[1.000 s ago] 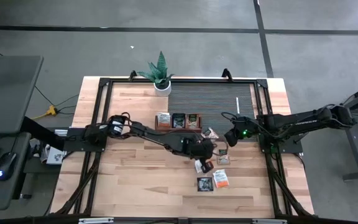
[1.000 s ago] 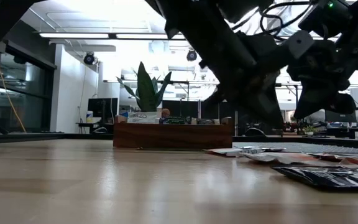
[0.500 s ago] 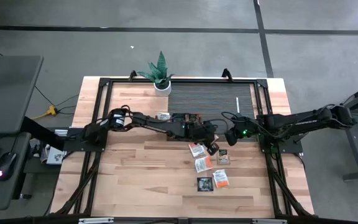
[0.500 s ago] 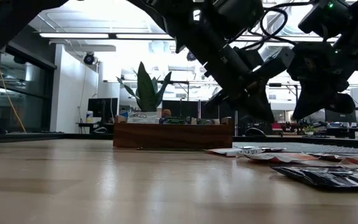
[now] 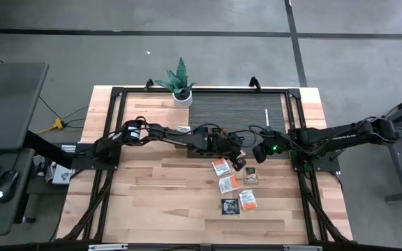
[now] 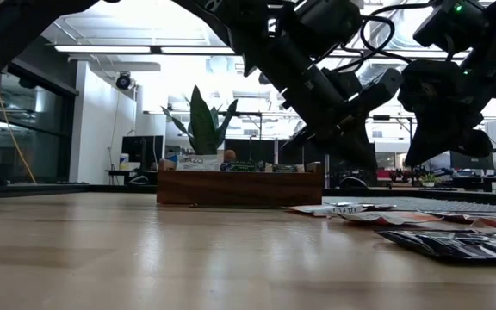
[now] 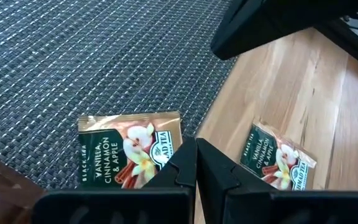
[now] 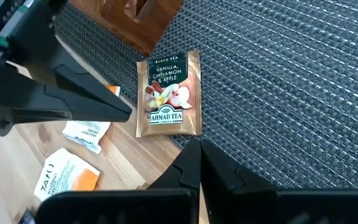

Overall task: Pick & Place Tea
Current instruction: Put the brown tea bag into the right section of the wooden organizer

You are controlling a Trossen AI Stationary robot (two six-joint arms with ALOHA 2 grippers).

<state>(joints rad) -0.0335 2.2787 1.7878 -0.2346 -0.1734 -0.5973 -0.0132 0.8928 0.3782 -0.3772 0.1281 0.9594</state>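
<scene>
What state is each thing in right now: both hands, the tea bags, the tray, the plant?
Left hand: shut, nothing visible between its fingers, over the mat edge.
Right hand: shut, looks empty, over the mat.
Vanilla tea bag: flat on the mat, label up.
Second vanilla tea bag: flat on the table.
Orange-and-white tea bags: flat on the table.
Tray: level.
Plant: upright.

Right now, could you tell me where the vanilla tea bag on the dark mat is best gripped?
Probably by one short edge, coming straight down from above: the tea bag lies flat and face up on the mat, offering no side to pinch. The right gripper hovers close by, shut.
</scene>
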